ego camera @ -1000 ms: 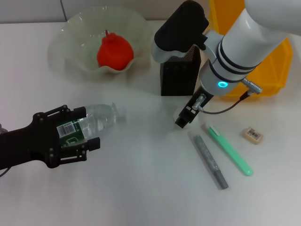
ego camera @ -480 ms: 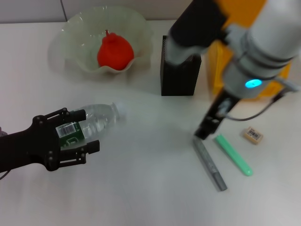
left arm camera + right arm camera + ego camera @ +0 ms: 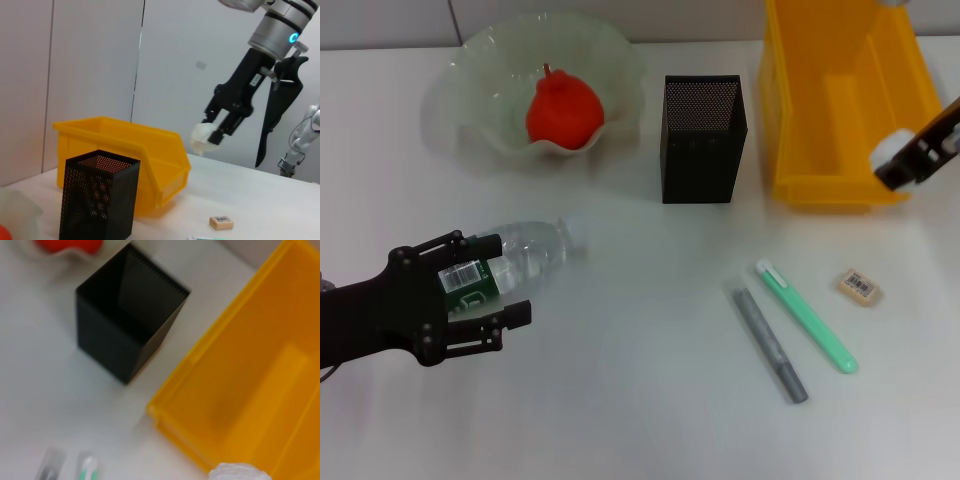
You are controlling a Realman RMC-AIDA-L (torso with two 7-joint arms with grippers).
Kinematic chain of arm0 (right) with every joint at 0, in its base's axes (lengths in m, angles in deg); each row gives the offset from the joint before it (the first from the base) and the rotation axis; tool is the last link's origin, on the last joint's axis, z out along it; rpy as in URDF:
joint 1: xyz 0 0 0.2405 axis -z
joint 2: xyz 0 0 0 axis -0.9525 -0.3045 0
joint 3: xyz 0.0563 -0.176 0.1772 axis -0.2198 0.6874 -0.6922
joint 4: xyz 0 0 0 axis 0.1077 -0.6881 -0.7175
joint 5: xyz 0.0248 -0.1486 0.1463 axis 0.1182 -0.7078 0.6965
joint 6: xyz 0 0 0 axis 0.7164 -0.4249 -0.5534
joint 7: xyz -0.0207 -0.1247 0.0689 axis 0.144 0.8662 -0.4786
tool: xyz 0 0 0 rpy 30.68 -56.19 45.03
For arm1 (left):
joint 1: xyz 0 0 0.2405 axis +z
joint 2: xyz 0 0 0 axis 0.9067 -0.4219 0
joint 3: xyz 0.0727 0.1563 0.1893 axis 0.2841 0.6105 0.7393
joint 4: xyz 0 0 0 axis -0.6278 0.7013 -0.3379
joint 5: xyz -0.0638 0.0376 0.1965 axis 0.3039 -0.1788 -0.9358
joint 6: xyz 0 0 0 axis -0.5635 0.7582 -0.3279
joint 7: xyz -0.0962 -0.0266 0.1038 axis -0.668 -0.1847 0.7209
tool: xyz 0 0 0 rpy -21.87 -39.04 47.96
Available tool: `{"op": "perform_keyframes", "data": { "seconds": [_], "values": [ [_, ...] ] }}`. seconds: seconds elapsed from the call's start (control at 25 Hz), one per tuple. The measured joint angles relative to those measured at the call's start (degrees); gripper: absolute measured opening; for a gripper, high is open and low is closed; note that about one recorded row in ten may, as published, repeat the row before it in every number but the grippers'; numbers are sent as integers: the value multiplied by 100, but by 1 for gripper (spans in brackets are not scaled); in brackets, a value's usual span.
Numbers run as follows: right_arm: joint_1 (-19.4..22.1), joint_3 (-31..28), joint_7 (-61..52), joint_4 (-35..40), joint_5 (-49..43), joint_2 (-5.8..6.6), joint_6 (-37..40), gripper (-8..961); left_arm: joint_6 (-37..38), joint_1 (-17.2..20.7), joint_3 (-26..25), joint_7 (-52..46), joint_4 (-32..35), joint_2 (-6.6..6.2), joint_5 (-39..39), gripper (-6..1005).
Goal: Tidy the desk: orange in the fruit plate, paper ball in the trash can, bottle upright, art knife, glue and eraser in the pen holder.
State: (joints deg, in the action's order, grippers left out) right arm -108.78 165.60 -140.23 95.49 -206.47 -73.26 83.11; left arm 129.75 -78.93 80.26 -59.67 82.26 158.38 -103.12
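Left wrist view shows right gripper [image 3: 215, 139] pinching the paper ball [image 3: 202, 141] above the trash can [image 3: 145, 155]; left gripper [image 3: 470, 290] clamps the lying bottle [image 3: 510, 258], barcode label unreadable.

A plain white desk [image 3: 650, 400] stands before pale grey panelled walls [image 3: 95, 60] with vertical seams.
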Motion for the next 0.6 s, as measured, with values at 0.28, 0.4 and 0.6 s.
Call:
{"op": "perform_keyframes", "data": {
  "seconds": [0.28, 0.4, 0.6],
  "values": [
    [375, -26, 143, -564, 2, -16, -1802, 550, 38, -52, -5, -48, 0, 6, 0, 860],
    [367, -4, 152, -920, 23, -5, -2236, 556, 51, -52, -5, -91, 2, 2, 2, 859],
    [320, 2, 197, -1458, 43, 8, -2872, 567, 53, -71, -90, -290, 36, -45, 24, 850]
  ]
}}
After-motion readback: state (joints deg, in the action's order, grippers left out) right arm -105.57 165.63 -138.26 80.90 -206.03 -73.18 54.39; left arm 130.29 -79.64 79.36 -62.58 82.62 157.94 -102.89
